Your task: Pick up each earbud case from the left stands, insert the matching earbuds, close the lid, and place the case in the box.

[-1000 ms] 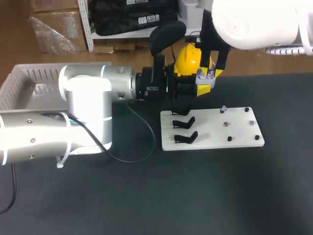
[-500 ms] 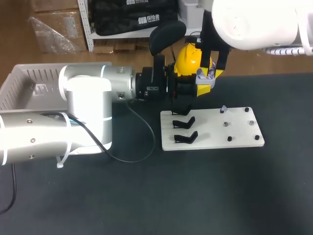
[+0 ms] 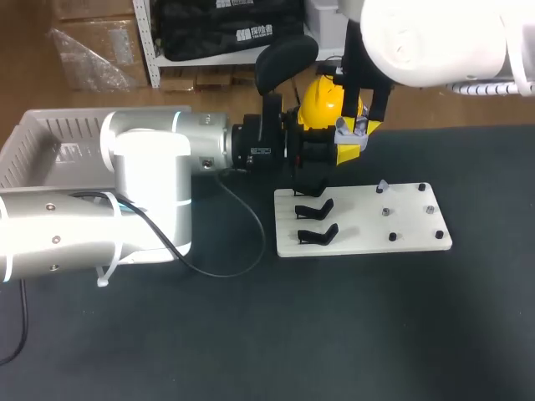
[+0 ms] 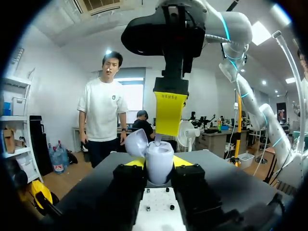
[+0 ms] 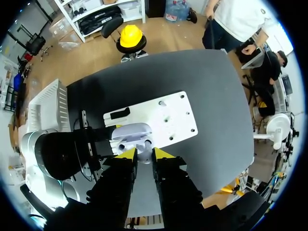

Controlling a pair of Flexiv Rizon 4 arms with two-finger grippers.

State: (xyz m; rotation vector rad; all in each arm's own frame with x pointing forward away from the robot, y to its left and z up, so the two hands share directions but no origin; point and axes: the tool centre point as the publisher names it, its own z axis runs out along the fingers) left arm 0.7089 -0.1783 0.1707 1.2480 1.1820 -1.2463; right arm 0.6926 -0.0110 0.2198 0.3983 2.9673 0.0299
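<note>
A lavender earbud case [image 4: 161,156] with its lid [image 4: 137,142] swung open is held upright in my left gripper [image 4: 158,167], whose fingers press it from both sides. In the head view the case [image 3: 351,130] hangs above the far edge of the white board [image 3: 410,238], with my left gripper [image 3: 341,152] reaching in from the left to hold it. My right gripper [image 3: 361,124] comes down from above, right over the open case. It is shut on a small pale earbud [image 5: 143,155], and its tips [image 5: 126,154] are just above the case [image 5: 130,134]. The earbud [image 4: 157,139] hangs at the case's mouth.
The white board carries three empty black stands [image 3: 316,219] on its left half and several small pegs [image 3: 410,213] on its right half. A white basket [image 3: 50,138] sits at the table's far left, behind my left arm. A black cable [image 3: 226,267] loops beside the board.
</note>
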